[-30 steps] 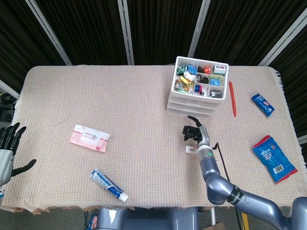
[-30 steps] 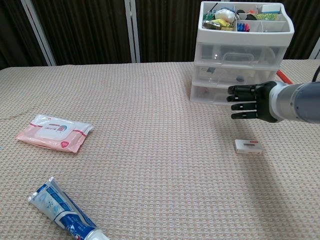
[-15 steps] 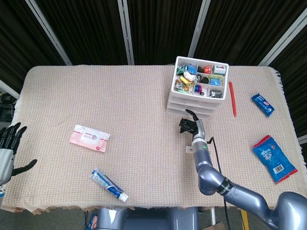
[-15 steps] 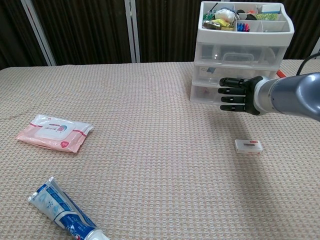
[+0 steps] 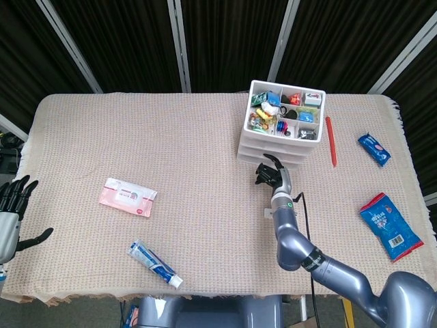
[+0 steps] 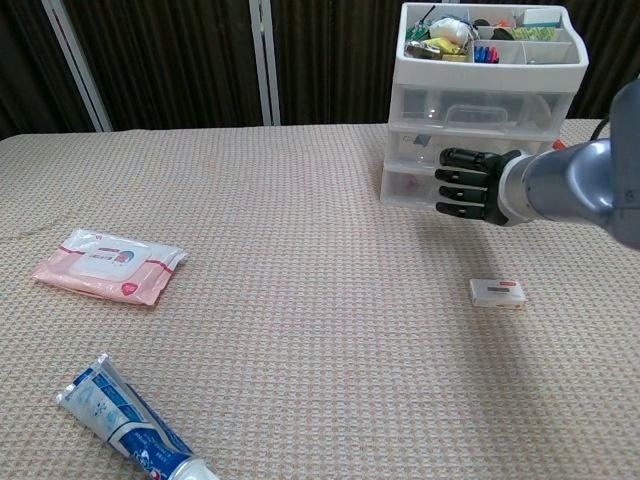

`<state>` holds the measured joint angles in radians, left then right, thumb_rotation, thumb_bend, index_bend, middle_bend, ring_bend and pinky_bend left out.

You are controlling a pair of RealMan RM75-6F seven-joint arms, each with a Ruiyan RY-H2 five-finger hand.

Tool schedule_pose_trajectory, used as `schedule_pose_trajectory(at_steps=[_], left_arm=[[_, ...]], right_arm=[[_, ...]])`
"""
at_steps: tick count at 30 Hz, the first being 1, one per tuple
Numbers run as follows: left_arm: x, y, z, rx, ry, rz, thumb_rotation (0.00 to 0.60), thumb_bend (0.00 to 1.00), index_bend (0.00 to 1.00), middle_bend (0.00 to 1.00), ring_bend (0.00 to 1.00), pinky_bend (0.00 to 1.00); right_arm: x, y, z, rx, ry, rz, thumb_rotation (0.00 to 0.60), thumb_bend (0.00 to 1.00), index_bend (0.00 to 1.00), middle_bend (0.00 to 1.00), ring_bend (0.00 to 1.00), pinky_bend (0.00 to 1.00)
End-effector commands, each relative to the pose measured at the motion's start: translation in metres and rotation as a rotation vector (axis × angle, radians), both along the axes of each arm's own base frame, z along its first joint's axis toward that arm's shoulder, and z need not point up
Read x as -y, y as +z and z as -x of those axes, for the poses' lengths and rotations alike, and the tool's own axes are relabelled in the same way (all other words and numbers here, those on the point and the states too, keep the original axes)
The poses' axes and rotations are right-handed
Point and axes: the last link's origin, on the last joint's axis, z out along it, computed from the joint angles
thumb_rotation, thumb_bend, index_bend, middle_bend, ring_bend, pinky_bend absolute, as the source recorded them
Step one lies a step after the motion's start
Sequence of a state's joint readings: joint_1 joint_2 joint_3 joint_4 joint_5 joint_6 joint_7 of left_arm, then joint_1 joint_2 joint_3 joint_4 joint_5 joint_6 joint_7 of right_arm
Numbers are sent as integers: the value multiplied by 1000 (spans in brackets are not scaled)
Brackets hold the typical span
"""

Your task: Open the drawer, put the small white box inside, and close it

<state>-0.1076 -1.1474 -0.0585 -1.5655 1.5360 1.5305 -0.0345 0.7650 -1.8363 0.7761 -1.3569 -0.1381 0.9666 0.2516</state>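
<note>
A white three-drawer organizer (image 5: 276, 149) (image 6: 480, 130) stands at the back right, its drawers all pushed in and its top tray full of small items. My right hand (image 5: 272, 173) (image 6: 466, 185) hovers just in front of the lowest drawer, fingers spread and holding nothing. The small white box (image 6: 497, 292) (image 5: 268, 214) lies flat on the cloth nearer me, below that hand. My left hand (image 5: 12, 205) hangs open off the table's left edge.
A pink wipes pack (image 5: 128, 197) (image 6: 106, 264) and a toothpaste tube (image 5: 154, 264) (image 6: 130, 427) lie on the left half. A red pen (image 5: 330, 141), a small blue packet (image 5: 373, 148) and a red-blue snack bag (image 5: 391, 226) lie to the right of the organizer.
My right hand has moved away from the small white box, toward the organizer, and now sits close to the lowest drawer front. The left hand has not moved.
</note>
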Motion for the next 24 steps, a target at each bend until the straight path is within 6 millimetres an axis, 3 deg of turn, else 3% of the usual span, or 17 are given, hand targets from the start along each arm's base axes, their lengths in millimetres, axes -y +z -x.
schedule_pose_trajectory(at_steps=[1,16,24], left_arm=[[0,0,0,0,0,0,600,181,57,0,0,0],[1,-1,-1,12,6,8,600,180,58,0,0,0],[0,-1,-1,18,9,9,600,180,57,0,0,0]], right_arm=[[1,-1,-1,33,-21,1,600,502,252,690,674,633],[18,-2,3,57,-78,-39,600,501,355,689,668,633],[21,-2,2,56,-73,-46,600,502,356,687,668,632]])
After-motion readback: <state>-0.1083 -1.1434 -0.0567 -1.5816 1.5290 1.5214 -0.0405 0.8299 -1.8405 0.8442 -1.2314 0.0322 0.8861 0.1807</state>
